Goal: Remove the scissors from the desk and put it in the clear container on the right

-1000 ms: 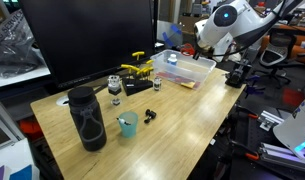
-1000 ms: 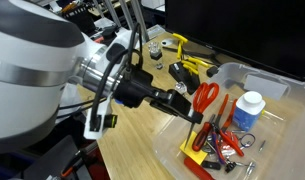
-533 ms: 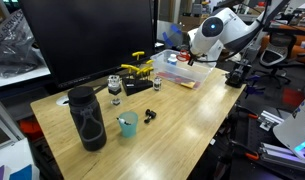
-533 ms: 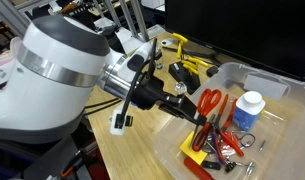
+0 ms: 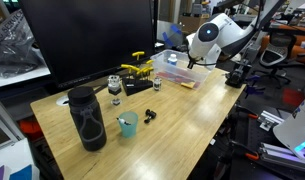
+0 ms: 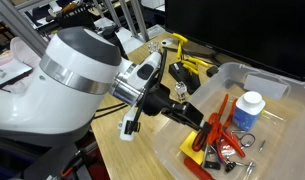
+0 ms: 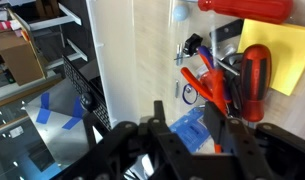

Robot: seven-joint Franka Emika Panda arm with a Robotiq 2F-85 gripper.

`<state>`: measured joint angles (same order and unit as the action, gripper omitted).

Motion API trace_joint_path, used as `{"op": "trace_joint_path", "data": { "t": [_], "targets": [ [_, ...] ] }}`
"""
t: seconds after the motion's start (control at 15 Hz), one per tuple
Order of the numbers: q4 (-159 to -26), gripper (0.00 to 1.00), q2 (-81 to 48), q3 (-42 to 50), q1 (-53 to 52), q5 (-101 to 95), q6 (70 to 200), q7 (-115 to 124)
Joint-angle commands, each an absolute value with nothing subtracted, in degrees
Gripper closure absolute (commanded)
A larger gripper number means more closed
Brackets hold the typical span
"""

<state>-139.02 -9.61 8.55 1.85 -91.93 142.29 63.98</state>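
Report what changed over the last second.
The arm came down over the clear container, carrying the claw closer to its contents. In an exterior view the scissors' red handles, plain before, are now partly hidden behind it. In the wrist view its fingers stand apart, holding nothing. The black bottle, teal cup and yellow hex keys stayed put.

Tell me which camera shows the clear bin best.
An exterior view: the clear bin is close, contents visible. In an exterior view the bin is small, partly behind the arm. The wrist view shows only part of it.
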Motion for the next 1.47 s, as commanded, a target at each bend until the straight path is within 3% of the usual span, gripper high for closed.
{"op": "trace_joint_path", "data": {
  "t": [0.0, 0.2, 0.27, 0.73, 1.4],
  "targets": [
    [-138.72, 0.24, -9.1, 6.88, 3.69, -92.03, 142.04, 63.81],
    [-139.02, 0.04, -8.14, 6.78, 3.65, -92.38, 142.1, 64.06],
    [-139.23, 0.01, -7.54, 6.78, 3.63, -92.53, 142.17, 64.22],
    [-141.95, 0.0, -1.59, 6.12, 3.55, -92.96, 147.99, 64.07],
    [-147.1, 0.0, 3.58, 7.81, 2.17, -98.41, 177.88, 59.87]
  ]
}}
